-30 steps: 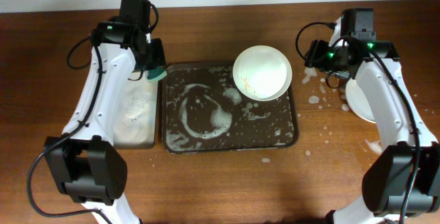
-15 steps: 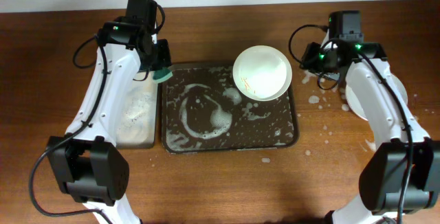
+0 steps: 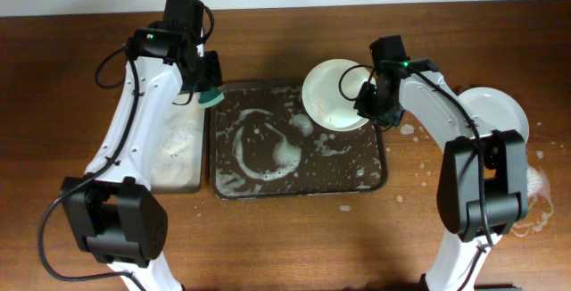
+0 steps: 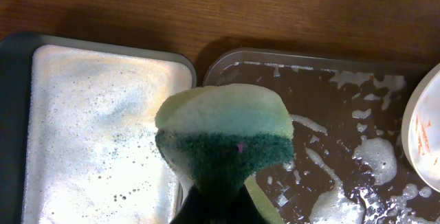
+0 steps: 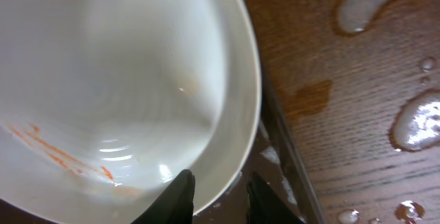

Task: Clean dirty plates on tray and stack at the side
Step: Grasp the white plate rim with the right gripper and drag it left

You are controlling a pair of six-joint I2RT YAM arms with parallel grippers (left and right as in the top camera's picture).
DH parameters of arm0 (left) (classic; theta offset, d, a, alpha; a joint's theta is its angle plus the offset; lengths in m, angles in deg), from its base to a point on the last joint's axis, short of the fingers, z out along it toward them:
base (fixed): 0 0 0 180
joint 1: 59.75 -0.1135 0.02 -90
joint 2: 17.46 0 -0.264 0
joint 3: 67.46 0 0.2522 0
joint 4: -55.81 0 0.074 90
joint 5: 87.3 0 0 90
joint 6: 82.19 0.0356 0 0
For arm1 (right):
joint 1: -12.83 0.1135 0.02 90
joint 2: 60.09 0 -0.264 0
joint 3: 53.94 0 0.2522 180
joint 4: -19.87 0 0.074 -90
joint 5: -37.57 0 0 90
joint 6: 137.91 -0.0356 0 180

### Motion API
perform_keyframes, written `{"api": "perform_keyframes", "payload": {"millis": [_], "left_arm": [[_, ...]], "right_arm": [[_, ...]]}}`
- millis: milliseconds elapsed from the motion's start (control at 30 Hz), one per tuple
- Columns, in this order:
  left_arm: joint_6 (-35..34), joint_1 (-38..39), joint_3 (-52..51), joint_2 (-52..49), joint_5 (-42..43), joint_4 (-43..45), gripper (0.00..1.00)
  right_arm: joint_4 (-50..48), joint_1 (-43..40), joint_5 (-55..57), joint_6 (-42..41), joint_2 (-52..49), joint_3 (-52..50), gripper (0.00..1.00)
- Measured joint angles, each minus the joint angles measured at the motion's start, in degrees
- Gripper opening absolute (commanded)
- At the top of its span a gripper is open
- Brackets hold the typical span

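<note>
A white plate [image 3: 332,95] with orange streaks lies tilted on the top right corner of the dark, foam-streaked tray [image 3: 268,184]. My right gripper [image 3: 368,103] is open and straddles that plate's right rim; in the right wrist view one finger sits over the plate [image 5: 117,80], the other over the tray [image 5: 280,152], gripper [image 5: 220,191]. My left gripper [image 3: 203,84] is shut on a green sponge [image 3: 211,96] at the tray's top left corner. The left wrist view shows the sponge [image 4: 223,135], the gripper [image 4: 213,209], the tray [image 4: 323,100] and the plate's edge [image 4: 423,135]. Another white plate [image 3: 495,117] lies on the table at the right.
A smaller, narrower tray [image 3: 174,179] covered in white foam lies left of the big tray; it also shows in the left wrist view [image 4: 14,114]. Water drops and foam spots [image 3: 412,130] lie on the wood right of the tray, with more foam [image 3: 535,184] near the right plate.
My right arm has swung left from over the right-hand plate to the rim of the plate on the tray, uncovering the right plate. The left arm shifted slightly, still holding the sponge.
</note>
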Motion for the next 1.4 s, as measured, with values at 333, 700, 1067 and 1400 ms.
{"api": "perform_keyframes", "payload": {"millis": [333,700,1067,1400], "left_arm": [[0.00,0.00,0.00,0.00,0.00,0.00,0.01],[-0.02,0.00,0.00,0.00,0.02,-0.02,0.01],[0.00,0.00,0.00,0.00,0.17,0.00,0.01],[-0.02,0.00,0.00,0.00,0.17,-0.09,0.01]], "right_arm": [[4.11,2.27,-0.83,-2.03,-2.89,-0.07,0.17],[12.09,5.62,-5.79,9.46,-2.14,3.17,0.66],[-2.14,0.92,-6.47,45.05,-7.96,9.14,0.45],[0.81,-0.50,-15.10,34.27,-11.74,9.51,0.04]]}}
